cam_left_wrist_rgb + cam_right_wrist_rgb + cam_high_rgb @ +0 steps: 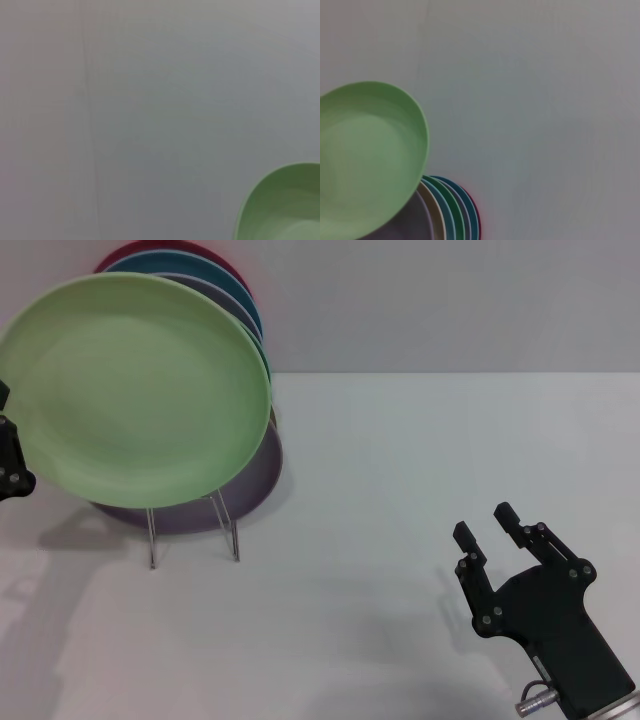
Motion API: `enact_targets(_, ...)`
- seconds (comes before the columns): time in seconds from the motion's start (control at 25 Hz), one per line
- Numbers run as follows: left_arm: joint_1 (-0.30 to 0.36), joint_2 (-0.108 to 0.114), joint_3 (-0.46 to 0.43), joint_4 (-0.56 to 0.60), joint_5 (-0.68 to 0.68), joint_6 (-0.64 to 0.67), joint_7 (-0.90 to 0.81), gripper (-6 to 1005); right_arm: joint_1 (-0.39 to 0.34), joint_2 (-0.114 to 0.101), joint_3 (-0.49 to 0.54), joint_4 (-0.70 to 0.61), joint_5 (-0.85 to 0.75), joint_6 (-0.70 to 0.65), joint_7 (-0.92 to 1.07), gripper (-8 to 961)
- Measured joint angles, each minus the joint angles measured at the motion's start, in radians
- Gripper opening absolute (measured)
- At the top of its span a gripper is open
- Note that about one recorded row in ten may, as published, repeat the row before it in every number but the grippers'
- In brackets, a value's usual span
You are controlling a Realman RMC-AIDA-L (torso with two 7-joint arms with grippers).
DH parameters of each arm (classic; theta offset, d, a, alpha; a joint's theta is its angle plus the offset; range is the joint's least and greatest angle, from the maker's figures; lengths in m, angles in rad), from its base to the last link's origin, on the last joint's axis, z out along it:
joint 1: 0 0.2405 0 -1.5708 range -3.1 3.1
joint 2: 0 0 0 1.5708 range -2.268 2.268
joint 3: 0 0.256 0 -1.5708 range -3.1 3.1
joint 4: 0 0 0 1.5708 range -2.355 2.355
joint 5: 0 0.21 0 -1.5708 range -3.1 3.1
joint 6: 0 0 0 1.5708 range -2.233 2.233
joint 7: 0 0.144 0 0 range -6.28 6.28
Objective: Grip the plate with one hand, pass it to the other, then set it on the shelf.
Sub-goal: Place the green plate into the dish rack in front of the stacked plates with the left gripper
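The pale light-green plate [140, 390] is held tilted by my left gripper in front of the stack on the wire shelf [192, 530], whose thin legs show under it. It also shows in the left wrist view [285, 205] and in the right wrist view [367, 160]. My left gripper [12, 460] is at the plate's lower left edge, mostly cut off by the frame. My right gripper [490, 522] is open and empty, low over the table at the front right, far from the plate.
Behind the green plate, several more plates stand in the shelf: a lilac one [255, 480], then teal [255, 315] and dark red [170, 250] ones. They also show in the right wrist view [452, 210]. The white table [420, 460] stretches to the right of the shelf.
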Motion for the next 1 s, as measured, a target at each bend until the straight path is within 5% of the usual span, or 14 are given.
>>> enact_targets(1.0, -0.087, 0.008, 0.002, 0.111, 0.025, 0.118, 0.188, 27, -0.029, -0.002, 0.048, 0.021, 0.001, 0.032, -0.065, 404)
